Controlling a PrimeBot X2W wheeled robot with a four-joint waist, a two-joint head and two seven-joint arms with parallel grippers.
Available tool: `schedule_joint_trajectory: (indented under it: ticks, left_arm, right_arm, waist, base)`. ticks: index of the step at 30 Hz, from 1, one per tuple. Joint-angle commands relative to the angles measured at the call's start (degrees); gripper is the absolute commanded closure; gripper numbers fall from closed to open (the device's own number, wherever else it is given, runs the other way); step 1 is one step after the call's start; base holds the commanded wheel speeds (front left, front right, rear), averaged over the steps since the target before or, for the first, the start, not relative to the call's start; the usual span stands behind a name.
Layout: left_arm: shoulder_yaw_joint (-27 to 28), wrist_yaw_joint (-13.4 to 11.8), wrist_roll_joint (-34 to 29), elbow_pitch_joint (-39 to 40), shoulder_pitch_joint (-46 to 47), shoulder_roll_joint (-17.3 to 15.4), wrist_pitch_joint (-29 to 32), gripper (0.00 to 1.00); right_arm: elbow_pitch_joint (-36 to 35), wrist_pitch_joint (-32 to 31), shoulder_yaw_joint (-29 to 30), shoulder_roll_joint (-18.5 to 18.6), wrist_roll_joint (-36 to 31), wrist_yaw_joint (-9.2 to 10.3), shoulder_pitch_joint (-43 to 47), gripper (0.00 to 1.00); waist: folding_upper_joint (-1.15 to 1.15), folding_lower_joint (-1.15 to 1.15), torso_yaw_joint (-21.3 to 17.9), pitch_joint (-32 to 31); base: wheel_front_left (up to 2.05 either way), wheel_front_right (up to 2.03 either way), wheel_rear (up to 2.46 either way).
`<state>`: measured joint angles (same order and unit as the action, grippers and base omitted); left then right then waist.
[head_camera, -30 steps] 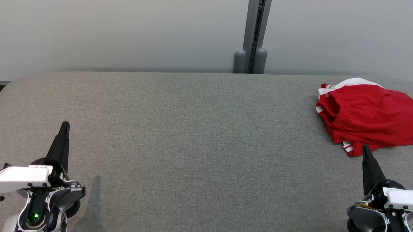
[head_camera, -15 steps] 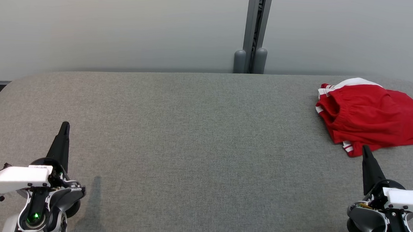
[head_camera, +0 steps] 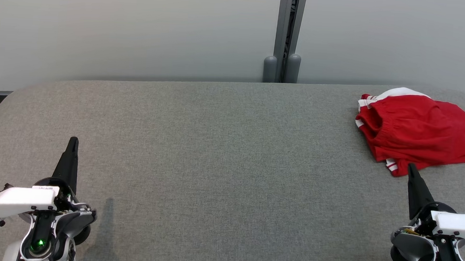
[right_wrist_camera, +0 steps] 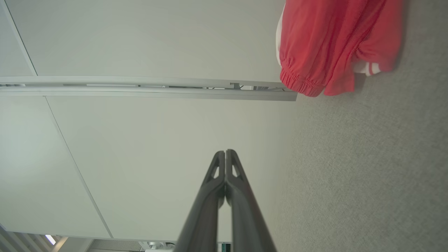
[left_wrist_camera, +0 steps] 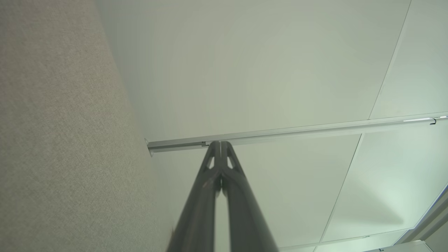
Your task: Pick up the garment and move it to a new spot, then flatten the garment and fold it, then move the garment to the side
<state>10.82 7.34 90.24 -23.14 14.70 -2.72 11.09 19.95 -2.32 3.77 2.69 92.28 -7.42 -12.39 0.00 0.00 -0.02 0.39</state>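
Note:
The garment, red shorts with white side stripes and an elastic waistband, lies crumpled at the far right of the grey table. It also shows at the top right of the right wrist view as red cloth. My right gripper hovers at the lower right, shut and empty, its tip just short of the garment's near edge. Its fingers press together. My left gripper rests at the lower left, shut and empty, far from the garment, with its fingertips closed against each other.
A pale wall runs behind the table, with a grey vertical post and two rounded caps at its foot. The table's rounded corners curve away at far left and far right.

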Motion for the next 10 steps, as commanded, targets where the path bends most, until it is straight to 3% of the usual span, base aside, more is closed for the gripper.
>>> schedule_joint_trajectory:
  ticks: [1, 10]
  left_arm:
    - [0.2, 0.31, 0.24, -0.09, 1.27, -0.3, 0.15, 1.0]
    - [0.2, 0.3, 0.24, -0.09, 1.27, -0.3, 0.15, 1.0]
  right_arm:
    - [0.2, -0.12, 0.27, 0.3, 0.12, -0.12, -0.17, 1.0]
    - [0.2, -0.11, 0.28, 0.3, 0.13, -0.12, -0.16, 1.0]
  waist:
    - [0.0, 0.0, 0.0, 0.0]
    - [0.0, 0.0, 0.0, 0.0]
  base:
    - [0.0, 0.0, 0.0]
    - [0.0, 0.0, 0.0]
